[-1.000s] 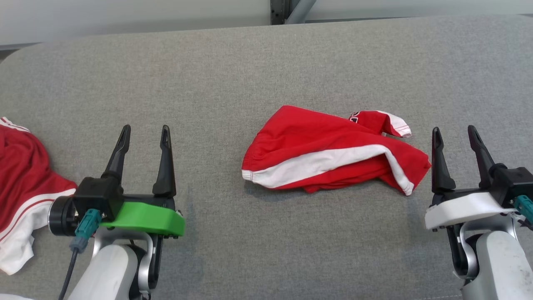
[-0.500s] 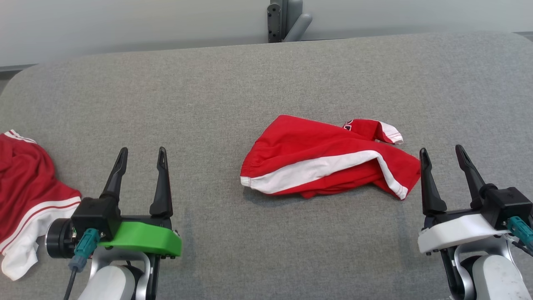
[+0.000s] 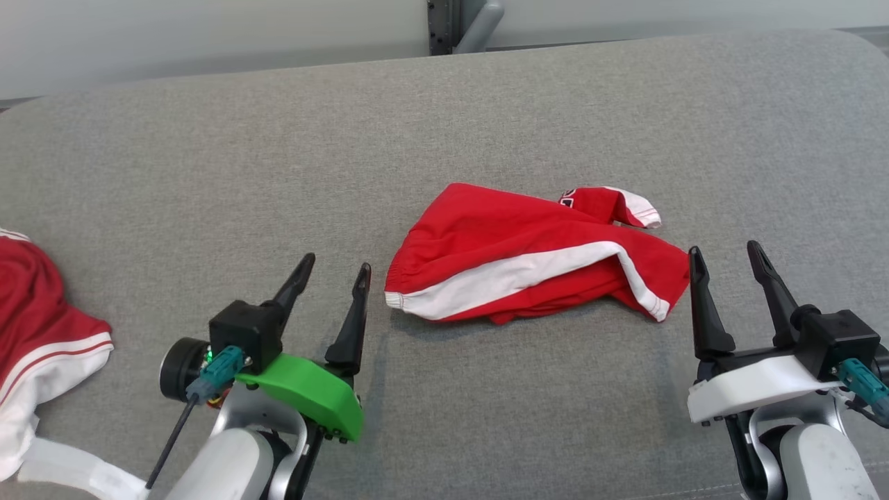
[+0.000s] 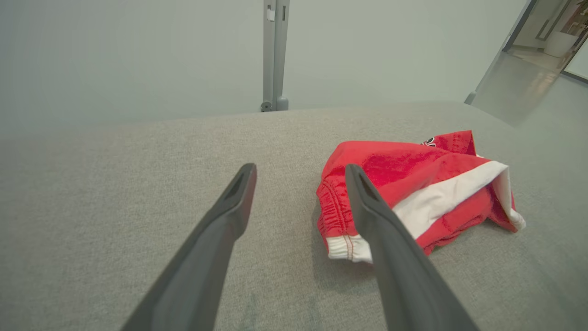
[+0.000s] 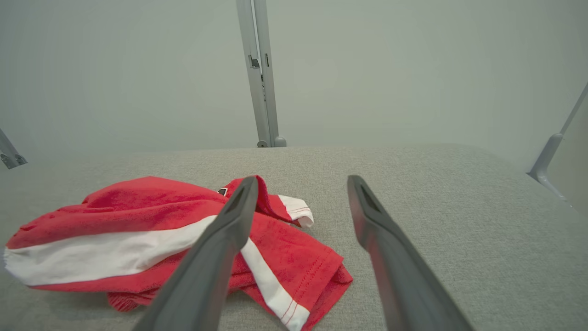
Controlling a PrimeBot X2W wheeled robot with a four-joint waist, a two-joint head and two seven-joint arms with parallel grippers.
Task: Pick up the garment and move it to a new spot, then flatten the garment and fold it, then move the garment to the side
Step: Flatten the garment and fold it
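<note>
garment [image 3: 528, 250]: red shorts with a broad white side stripe and white hem trim; laid crumpled and partly folded over on the worktop [image 3: 278, 153], about midway across, between the two pincers; gripped by neither.
garment, detail: the gathered waistband end is turned toward the robot's left; one leg is flipped up at the far right, and a dark printed mark is seen on it, too small to be read.
worktop: covered in grey woven fabric; its far corners are rounded.
left pincer [image 3: 335, 264]: jaws are spread wide and nothing is gripped; it is angled toward the garment, with the inner fingertip placed just beside the waistband end and apart from it.
left pincer, wrist view: the white waistband corner is partly hidden by the right-hand finger [image 4: 390, 239]; contact cannot be told.
right pincer [image 3: 723, 248]: jaws are spread wide and nothing is gripped; the fingers are pointed away from the robot, with the inner fingertip placed just beside the garment's right hem corner.
second garment [image 3: 35, 326]: red with white bands; bunched at the worktop's left edge, well apart from the task's garment.
green cover [image 3: 312, 396]: fitted behind the left pincer.
white cover [image 3: 750, 385]: fitted behind the right pincer.
metal post [image 3: 444, 24]: grey; stood behind the worktop's far edge, against a pale wall.
</note>
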